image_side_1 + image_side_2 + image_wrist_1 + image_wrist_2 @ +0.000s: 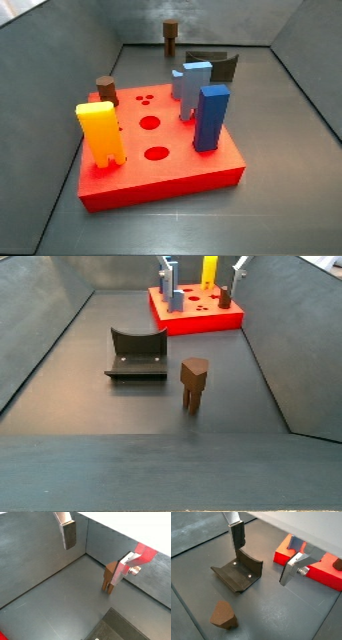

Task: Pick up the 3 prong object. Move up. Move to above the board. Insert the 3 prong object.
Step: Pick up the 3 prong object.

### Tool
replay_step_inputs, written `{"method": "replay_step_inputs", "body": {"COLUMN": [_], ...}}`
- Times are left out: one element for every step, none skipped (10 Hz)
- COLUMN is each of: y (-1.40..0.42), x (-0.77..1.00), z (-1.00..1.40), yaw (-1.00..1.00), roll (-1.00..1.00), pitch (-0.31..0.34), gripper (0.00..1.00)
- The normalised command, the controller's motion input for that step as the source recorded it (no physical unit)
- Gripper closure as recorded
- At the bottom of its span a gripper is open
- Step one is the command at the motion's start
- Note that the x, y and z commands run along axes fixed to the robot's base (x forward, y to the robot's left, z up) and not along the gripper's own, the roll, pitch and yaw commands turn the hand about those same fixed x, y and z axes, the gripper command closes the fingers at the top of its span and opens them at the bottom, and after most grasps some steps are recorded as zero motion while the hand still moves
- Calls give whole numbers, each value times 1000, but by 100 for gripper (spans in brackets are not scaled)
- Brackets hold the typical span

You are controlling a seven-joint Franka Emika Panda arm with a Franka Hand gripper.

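The 3 prong object [194,384], a slim brown post, stands upright on the grey floor in front of the fixture; it also shows in a side view [170,35] and in both wrist views [108,577] [223,615]. The board [160,175], a thick red slab with holes, shows in the other side view [201,322] and both wrist views [314,574] [144,554]. My gripper [92,564] [261,564] hangs above the floor, open wide and empty, and nothing lies between its fingers [238,534]. It is well apart from the post.
The dark fixture [238,574] [136,354] stands on the floor below the gripper. The board carries a yellow block [99,130], three blue blocks [211,115] and a short dark cylinder [106,90]. Grey walls [33,557] enclose the floor.
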Motion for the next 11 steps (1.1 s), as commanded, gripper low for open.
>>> {"method": "replay_step_inputs", "body": {"y": [0,223,394,574,691,591,449,377,331,317,217], "x": [-3,-383,-320,-471,-186,309,597,777,706,646,314], "z": [-29,-160,-317,-431,-474,-394,-300,-231,-300,-454,-834], "yaw": [0,0,51,94,57,0,0,0,0,0,0], "roll": [0,0,0,0,-36,-90,-104,-116,-127,-149,-49], "pitch": [0,-1,-1,-74,-84,0,0,17,0,0,-140], "gripper": [0,0,0,0,0,0,0,0,0,0,0]}}
